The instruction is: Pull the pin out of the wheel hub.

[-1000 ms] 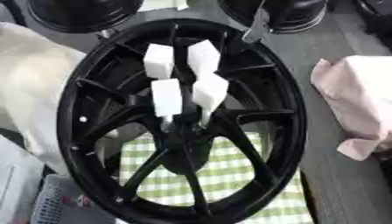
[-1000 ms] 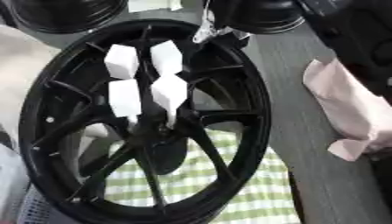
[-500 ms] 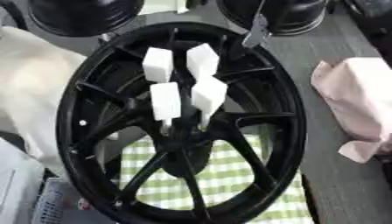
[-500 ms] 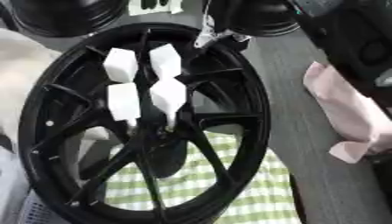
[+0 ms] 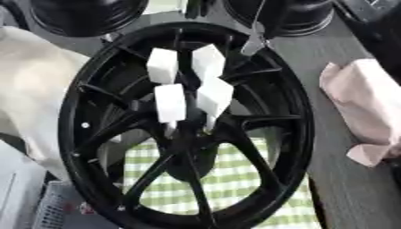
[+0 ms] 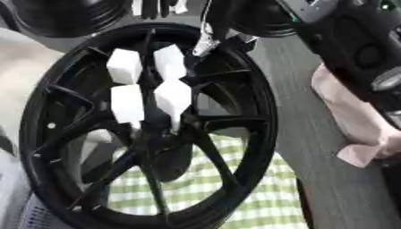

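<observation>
A black spoked wheel (image 5: 301,134) lies flat and fills the middle of both views. Several white block-shaped pins (image 5: 170,102) stand close together at its hub, two behind and two in front. My right arm (image 6: 352,49) comes in from the upper right. Its dark hand (image 6: 223,18) hangs over the wheel's far rim, with a small silver-white piece (image 5: 254,42) below it, just above the rim. I cannot make out how the hand holds that piece. My left hand shows in neither view.
A green checked cloth (image 5: 235,183) lies under the wheel's near half. A pink cloth (image 5: 360,103) sits to the right, a white cloth (image 5: 31,89) to the left. Two more black wheels (image 5: 86,15) (image 5: 301,18) stand behind. A grey basket (image 5: 47,210) is at lower left.
The silver-white piece under my right hand has dropped slightly down and left toward the rim. The wheel and white pins have not moved.
</observation>
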Robot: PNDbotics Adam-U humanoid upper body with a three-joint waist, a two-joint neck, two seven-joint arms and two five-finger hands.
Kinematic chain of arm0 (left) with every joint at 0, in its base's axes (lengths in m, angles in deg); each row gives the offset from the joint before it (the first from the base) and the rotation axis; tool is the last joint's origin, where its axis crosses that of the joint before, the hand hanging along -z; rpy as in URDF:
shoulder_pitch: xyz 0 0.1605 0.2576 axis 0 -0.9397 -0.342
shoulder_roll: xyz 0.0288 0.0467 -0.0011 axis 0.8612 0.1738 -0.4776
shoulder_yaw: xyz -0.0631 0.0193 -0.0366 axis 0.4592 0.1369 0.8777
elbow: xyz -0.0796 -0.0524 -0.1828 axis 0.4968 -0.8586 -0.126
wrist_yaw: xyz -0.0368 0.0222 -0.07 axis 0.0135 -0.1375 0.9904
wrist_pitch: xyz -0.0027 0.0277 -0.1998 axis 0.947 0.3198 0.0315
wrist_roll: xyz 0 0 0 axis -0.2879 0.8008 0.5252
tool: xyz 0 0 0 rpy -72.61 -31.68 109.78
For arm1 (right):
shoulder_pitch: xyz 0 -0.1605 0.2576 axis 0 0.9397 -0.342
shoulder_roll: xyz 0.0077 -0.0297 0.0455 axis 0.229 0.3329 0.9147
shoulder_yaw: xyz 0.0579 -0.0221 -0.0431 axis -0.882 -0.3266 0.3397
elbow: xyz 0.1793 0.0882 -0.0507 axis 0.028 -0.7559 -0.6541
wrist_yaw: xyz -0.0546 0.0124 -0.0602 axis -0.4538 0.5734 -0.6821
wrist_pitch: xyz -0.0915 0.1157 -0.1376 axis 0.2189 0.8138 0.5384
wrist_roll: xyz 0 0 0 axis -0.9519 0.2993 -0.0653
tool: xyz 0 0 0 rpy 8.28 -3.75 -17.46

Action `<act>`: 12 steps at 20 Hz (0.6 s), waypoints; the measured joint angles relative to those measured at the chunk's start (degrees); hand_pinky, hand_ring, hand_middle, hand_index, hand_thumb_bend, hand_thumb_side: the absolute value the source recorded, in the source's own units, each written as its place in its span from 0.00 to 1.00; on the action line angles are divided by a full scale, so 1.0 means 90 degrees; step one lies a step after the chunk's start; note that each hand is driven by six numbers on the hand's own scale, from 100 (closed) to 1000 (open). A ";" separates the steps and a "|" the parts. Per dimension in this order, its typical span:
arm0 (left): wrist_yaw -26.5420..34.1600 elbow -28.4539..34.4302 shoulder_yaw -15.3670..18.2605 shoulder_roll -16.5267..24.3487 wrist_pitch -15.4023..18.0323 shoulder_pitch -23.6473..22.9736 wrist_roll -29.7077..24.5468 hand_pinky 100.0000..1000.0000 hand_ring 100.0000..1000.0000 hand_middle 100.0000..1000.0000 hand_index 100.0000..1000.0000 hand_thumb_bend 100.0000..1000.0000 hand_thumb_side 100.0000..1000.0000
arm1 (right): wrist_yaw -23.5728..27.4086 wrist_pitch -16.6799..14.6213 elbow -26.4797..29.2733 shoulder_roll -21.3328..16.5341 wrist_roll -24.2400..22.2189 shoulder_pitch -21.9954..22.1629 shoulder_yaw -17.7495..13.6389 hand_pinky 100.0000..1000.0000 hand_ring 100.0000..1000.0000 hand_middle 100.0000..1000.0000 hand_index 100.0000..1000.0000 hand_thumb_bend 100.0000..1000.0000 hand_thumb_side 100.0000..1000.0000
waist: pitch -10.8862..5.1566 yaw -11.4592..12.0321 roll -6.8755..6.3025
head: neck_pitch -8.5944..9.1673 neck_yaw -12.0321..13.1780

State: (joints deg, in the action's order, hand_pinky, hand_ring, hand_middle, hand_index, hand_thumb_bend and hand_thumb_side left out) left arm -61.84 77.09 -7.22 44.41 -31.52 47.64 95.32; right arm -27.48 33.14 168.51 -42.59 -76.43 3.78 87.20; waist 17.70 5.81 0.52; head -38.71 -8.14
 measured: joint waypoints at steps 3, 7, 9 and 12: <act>0.0000 -0.0016 0.0000 -0.0029 0.0000 0.0002 0.0003 0.74 0.78 0.69 0.82 0.88 0.60 | 0.0000 0.0051 -0.0045 0.0002 0.0027 0.0048 0.0002 0.83 0.76 0.72 0.79 0.57 0.13 | 0.0004 0.0010 0.0021 | -0.0001 0.0001; 0.0000 -0.0016 0.0001 -0.0031 0.0004 0.0008 0.0011 0.74 0.78 0.68 0.82 0.88 0.60 | -0.0057 0.0119 -0.0105 0.0005 0.0147 0.0093 0.0027 0.82 0.75 0.71 0.77 0.56 0.13 | 0.0039 0.0028 0.0025 | -0.0002 0.0002; 0.0000 -0.0016 0.0001 -0.0032 0.0005 0.0010 0.0012 0.74 0.78 0.68 0.81 0.88 0.60 | -0.0091 0.0151 -0.0141 0.0010 0.0223 0.0115 0.0039 0.82 0.74 0.70 0.77 0.56 0.13 | 0.0042 0.0034 0.0025 | -0.0003 0.0002; 0.0000 -0.0016 0.0002 -0.0036 0.0007 0.0010 0.0016 0.74 0.78 0.68 0.81 0.88 0.60 | -0.0132 0.0180 -0.0179 0.0027 0.0318 0.0159 0.0041 0.82 0.74 0.70 0.76 0.55 0.13 | 0.0044 0.0048 0.0024 | -0.0004 0.0002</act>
State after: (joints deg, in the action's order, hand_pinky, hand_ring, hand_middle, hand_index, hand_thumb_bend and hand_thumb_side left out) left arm -61.84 76.95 -7.20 44.09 -31.46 47.73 95.46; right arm -28.67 34.76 166.90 -42.35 -73.57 5.21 87.57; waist 18.09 6.25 0.74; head -38.75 -8.12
